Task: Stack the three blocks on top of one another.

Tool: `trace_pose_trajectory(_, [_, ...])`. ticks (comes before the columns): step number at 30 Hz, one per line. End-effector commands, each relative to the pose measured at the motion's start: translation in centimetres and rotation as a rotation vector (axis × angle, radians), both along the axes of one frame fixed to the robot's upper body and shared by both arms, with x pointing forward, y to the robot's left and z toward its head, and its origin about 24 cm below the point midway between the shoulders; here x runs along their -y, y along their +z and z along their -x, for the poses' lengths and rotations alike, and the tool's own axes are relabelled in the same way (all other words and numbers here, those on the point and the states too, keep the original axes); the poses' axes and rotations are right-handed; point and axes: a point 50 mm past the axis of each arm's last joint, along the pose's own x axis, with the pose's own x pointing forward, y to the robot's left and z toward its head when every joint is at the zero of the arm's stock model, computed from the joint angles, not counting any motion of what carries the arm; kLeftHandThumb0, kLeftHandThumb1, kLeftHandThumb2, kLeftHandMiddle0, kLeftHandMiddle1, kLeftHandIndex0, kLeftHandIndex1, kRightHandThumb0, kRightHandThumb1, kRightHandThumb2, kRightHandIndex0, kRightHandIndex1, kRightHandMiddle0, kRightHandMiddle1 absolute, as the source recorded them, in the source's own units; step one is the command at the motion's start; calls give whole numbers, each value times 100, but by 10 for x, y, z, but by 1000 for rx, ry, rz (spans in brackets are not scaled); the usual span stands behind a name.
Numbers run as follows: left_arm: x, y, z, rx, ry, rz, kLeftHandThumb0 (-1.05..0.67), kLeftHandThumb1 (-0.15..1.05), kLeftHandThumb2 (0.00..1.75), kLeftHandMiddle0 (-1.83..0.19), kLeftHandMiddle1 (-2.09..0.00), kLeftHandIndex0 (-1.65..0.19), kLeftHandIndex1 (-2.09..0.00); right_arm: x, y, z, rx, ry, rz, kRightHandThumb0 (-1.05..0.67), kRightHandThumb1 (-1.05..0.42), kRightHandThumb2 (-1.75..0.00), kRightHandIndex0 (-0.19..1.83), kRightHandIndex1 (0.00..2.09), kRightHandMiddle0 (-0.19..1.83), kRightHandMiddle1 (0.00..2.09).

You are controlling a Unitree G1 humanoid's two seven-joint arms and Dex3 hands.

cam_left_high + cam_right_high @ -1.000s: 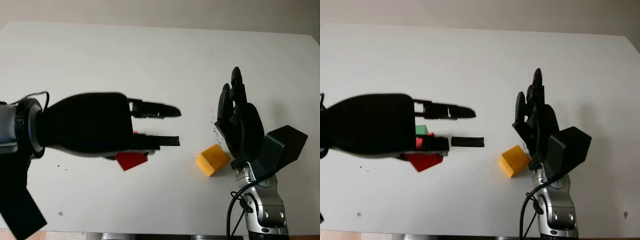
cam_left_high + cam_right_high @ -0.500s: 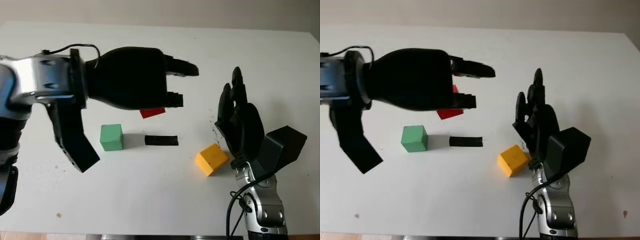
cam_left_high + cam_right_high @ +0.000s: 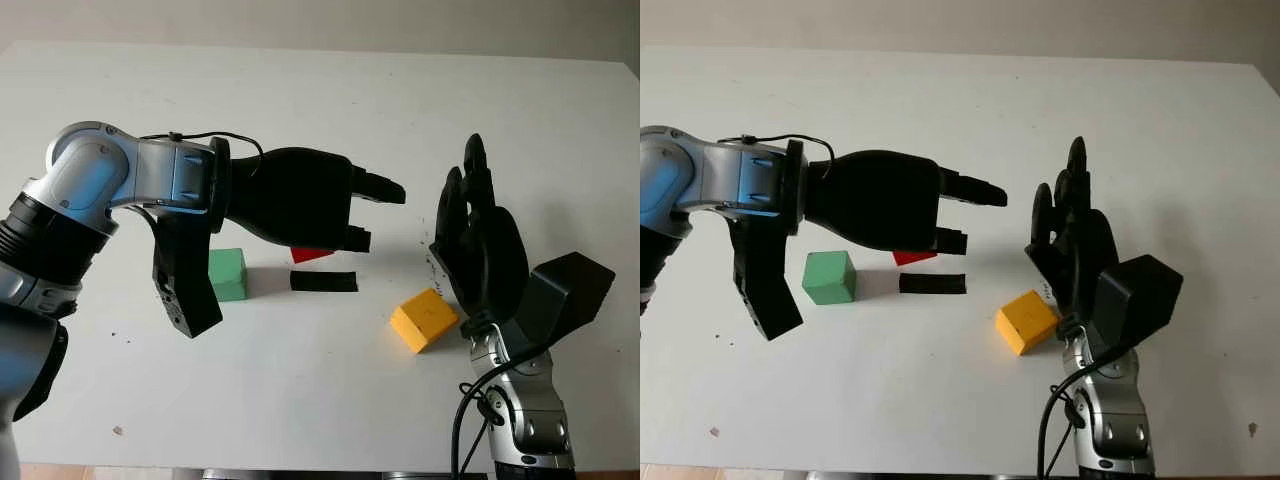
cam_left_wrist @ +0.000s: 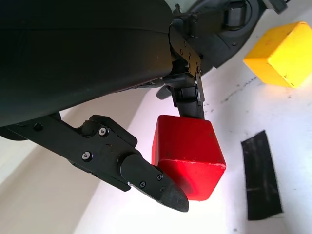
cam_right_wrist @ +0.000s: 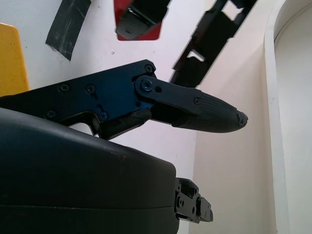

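Your left hand (image 3: 350,210) grips the red block (image 4: 187,153) mid-frame, above the table (image 3: 300,90); green block (image 3: 227,274) sits lower left, black tape strip (image 3: 323,281) beside. Your right hand (image 3: 478,245) is open, right of the yellow block (image 3: 424,320).

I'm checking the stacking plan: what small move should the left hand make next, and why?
Probably carry the red block, gripped in the left hand, over the black tape strip and lower it: the strip sits bare on the table.
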Motion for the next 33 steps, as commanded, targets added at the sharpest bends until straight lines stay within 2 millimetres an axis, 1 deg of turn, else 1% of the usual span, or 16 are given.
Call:
trace_pose_trajectory(1, [4,-1,1,-18,-13,6,-34,93,6,-20,-2,-42,-178,0,3,2,14,-3,0,-71,-105,-68,-19,0,-19,0])
trace_pose_trajectory(3, [3,-6,1,-52,-21,7,-32,91,5,-21,-3,-49,-180,0,2,1,13,-2,3,-71,-105,-69,-19,0,-19,0])
trace_pose_trajectory(5, [3,-10,1,-81,-27,10,-33,90,4,-21,-3,-49,-181,0,2,1,14,-3,5,-71,-105,-69,-19,0,-19,0])
trace_pose_trajectory(9, [6,-19,1,-109,-24,1,-37,90,5,-19,-2,-43,-177,0,2,2,13,-6,-1,-70,-105,-69,-19,0,-19,0])
trace_pose_trajectory(12, [9,-25,1,-122,-27,14,-35,92,6,-20,-3,-42,-176,0,2,3,10,-8,-12,-70,-105,-69,-19,0,-19,0])
trace_pose_trajectory(16, [10,-33,-2,-127,-20,10,-35,92,5,-20,-2,-44,-177,1,3,3,9,-13,-6,-70,-105,-68,-19,0,-19,0])
trace_pose_trajectory(22, [11,-40,-4,-117,-23,-4,-38,93,6,-18,0,-44,-183,2,3,4,16,-15,8,-70,-105,-69,-19,0,-19,0])
trace_pose_trajectory(26, [13,-45,-7,-120,-17,-3,-28,92,5,-20,-1,-45,-184,1,4,4,12,-16,7,-71,-105,-69,-19,0,-19,0])
trace_pose_trajectory(27, [13,-45,-7,-116,-16,-6,-26,93,6,-21,0,-45,-188,2,4,4,12,-17,6,-71,-105,-69,-19,0,-19,0])
trace_pose_trajectory(32, [13,-48,-9,-110,-18,2,-27,93,6,-22,0,-44,-190,2,4,5,13,-19,4,-72,-105,-68,-19,0,-19,0])
trace_pose_trajectory(33, [12,-48,-10,-106,-15,-1,-26,93,5,-21,0,-38,-183,2,4,5,11,-17,2,-71,-105,-68,-19,0,-19,0])
